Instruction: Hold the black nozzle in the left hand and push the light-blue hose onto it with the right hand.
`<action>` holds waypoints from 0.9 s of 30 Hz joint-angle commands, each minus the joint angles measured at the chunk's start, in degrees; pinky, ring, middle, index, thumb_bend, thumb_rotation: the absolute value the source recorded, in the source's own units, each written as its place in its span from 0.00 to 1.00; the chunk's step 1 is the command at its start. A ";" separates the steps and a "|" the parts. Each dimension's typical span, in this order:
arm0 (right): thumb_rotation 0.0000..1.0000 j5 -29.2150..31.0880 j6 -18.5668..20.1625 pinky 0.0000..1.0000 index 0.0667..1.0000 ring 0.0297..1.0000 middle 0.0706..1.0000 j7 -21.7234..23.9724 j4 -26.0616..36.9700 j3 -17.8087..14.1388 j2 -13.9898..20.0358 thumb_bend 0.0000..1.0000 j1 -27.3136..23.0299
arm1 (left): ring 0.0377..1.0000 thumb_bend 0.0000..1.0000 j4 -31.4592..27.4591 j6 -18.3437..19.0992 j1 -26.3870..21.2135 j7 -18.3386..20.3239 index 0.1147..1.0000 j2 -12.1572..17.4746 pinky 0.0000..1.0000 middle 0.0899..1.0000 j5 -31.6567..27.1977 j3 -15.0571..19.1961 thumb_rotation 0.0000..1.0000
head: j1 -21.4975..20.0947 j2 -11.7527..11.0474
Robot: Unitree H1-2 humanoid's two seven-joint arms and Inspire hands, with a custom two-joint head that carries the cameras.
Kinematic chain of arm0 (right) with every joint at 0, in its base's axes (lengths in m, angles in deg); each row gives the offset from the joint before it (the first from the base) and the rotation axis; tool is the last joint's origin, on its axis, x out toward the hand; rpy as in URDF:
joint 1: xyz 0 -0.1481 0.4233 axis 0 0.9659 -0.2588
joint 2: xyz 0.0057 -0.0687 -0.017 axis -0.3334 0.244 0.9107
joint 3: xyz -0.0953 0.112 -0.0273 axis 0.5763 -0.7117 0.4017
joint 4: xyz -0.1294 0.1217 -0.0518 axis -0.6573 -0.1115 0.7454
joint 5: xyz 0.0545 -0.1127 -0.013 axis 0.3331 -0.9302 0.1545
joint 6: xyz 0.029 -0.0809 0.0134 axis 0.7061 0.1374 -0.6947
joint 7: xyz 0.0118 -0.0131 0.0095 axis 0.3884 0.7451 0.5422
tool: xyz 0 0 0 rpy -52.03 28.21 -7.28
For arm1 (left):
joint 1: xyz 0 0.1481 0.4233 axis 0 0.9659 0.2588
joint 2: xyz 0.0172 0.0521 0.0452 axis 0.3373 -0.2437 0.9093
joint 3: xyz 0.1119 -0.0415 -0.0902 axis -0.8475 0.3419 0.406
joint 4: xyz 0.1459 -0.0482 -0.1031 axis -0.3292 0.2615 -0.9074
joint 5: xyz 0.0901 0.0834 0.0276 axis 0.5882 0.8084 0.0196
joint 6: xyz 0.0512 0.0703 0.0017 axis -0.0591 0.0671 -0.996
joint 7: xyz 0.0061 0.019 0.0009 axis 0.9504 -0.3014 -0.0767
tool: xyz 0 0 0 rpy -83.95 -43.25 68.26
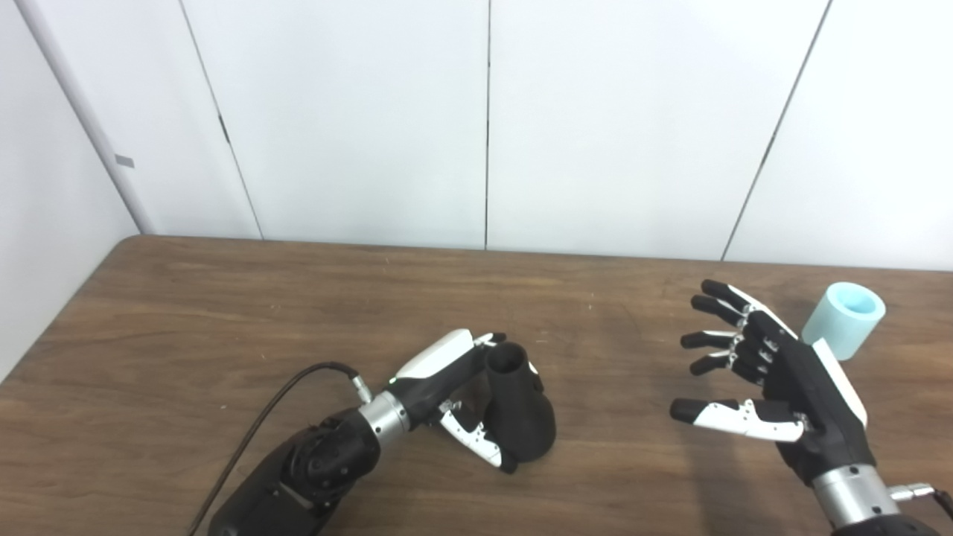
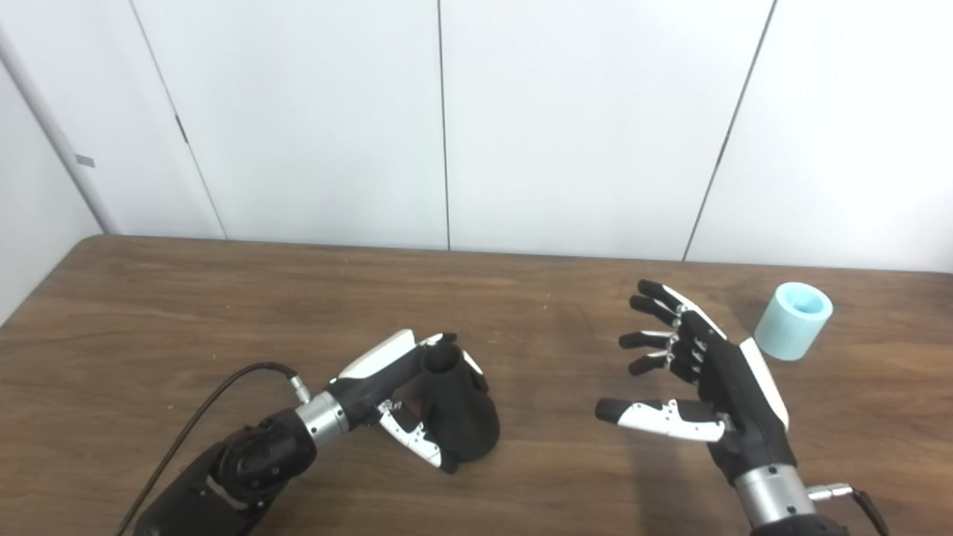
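The black nozzle (image 1: 521, 413) stands upright on the wooden table (image 1: 223, 313), wide base down, narrow open mouth up. My left hand (image 1: 454, 391) wraps it from the left: fingers curl around its neck and the thumb lies along its lower front. The light-blue hose (image 1: 845, 318), a short thick tube, stands upright at the far right of the table with its open end facing up. My right hand (image 1: 767, 376) hovers open with fingers spread, just left of the hose and apart from it, holding nothing.
A black cable (image 1: 268, 417) runs from my left wrist down to the picture's bottom edge. White wall panels (image 1: 484, 119) rise behind the table's far edge. Bare wood lies between the two hands.
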 commanded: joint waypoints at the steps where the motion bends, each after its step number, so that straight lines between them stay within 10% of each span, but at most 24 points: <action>1: 0.15 0.41 -2.70 0.52 0.84 0.65 0.82 -0.16 1.00 -0.10 0.07 0.78 -1.86 | 0.63 0.53 -1.11 3.98 0.90 6.91 0.41 0.20 1.00 0.44 4.80 -4.43 0.00 | 0.07 0.08; 27: 0.16 1.18 -0.66 0.52 0.84 0.65 0.81 -0.25 3.02 -1.23 0.89 0.78 -2.61 | 0.60 0.53 -1.51 9.11 1.69 7.26 0.42 0.28 1.00 0.43 10.51 -5.75 0.00 | -3.95 -0.12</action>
